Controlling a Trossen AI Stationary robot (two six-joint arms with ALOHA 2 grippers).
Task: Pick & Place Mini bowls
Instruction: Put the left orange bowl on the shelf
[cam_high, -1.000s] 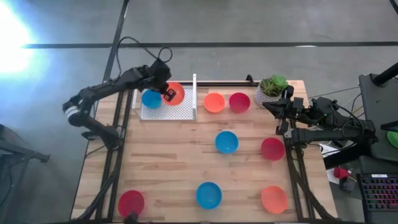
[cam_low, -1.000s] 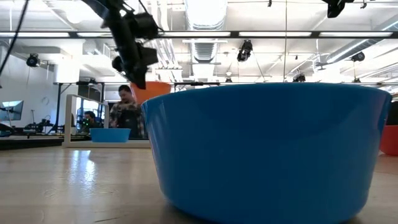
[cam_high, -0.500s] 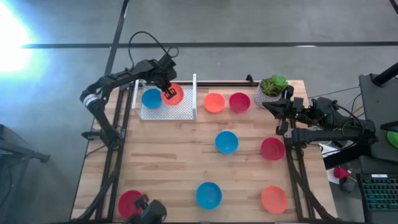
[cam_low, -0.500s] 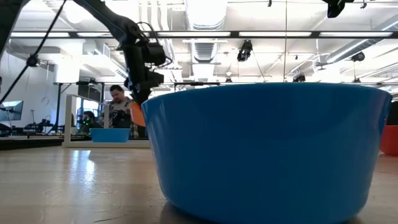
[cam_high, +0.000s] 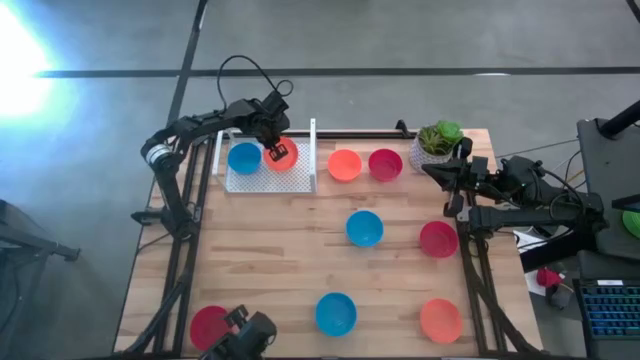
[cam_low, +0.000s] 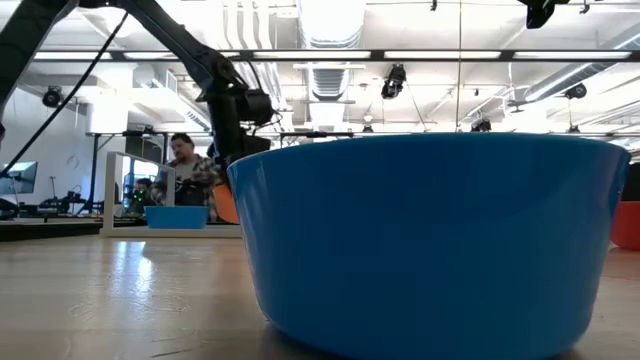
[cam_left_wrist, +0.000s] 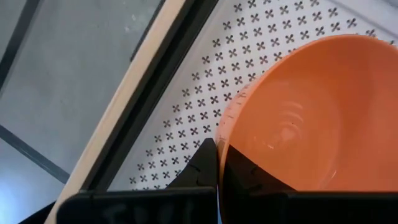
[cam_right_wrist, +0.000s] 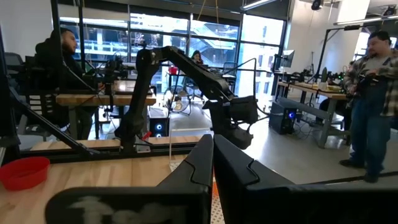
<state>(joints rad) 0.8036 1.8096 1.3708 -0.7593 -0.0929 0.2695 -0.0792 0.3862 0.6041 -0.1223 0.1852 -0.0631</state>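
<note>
Because we are setting it beside the blue mini bowl (cam_high: 244, 157) in the perforated white tray (cam_high: 300, 180) at eleven o'clock, our left gripper (cam_high: 276, 152) pinches the orange mini bowl (cam_high: 284, 155) by its rim; our right gripper (cam_high: 447, 172) waits closed and empty at three o'clock.

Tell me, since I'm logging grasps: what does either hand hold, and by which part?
The left hand pinches an orange bowl by its rim, over the white tray. The right hand holds nothing.

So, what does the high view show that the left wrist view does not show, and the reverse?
Only the high view shows the whole table, the right gripper waiting shut beside the plant pot, and the other bowls. Only the left wrist view shows the cross-shaped holes of the white tray. Both show the left gripper shut on the orange bowl over that tray.
</note>
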